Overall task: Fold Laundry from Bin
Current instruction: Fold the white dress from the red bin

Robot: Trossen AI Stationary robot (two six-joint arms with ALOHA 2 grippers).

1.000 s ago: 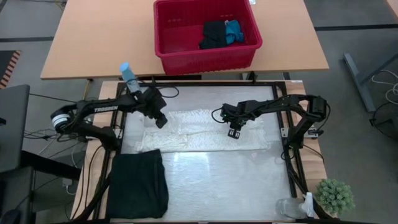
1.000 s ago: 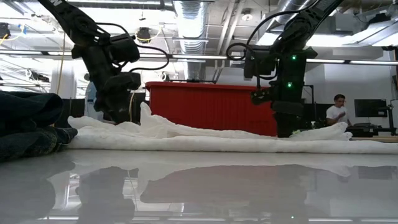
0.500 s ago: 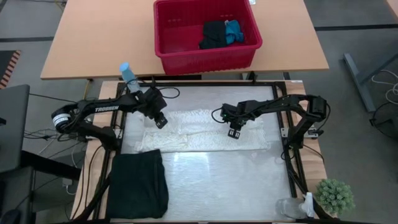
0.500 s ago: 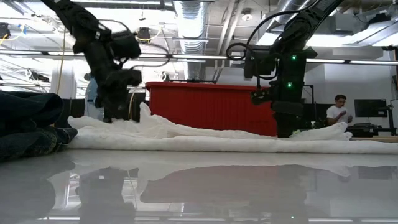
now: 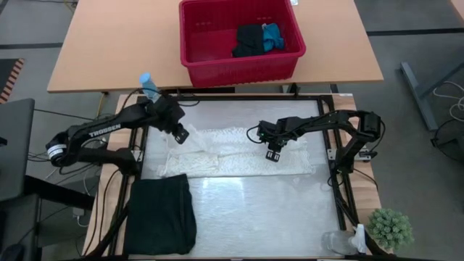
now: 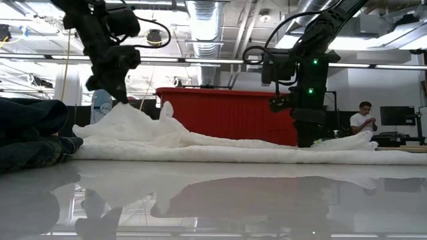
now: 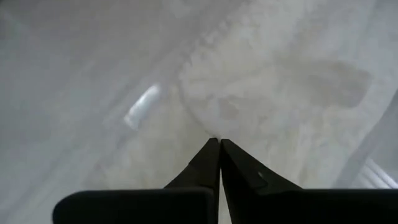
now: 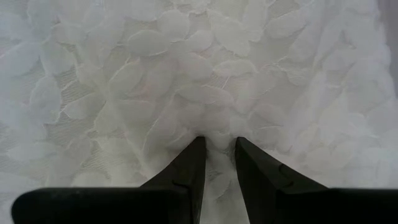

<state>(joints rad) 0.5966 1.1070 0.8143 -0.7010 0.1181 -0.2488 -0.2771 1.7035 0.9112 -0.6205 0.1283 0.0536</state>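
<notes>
Glossy pale worktop (image 5: 246, 210) carries the white crinkled cloth (image 5: 239, 152), spread between both arms. The red rectangular plastic bin (image 5: 196, 43) sits beyond. The left claw (image 5: 180, 134) is clamped together on the cloth's raised corner; the right claw (image 5: 272, 154) rests part open on the fabric.

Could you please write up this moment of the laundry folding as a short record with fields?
surface: white crinkled garment spread flat across the table
left gripper: shut on the garment's left end, pulling it up into a peak above the table
right gripper: down on the garment's right part, fingers part open on the cloth
folded item: black garment at the table's front left corner
bin: red, on the wooden table behind, with black and blue cloth inside
</notes>
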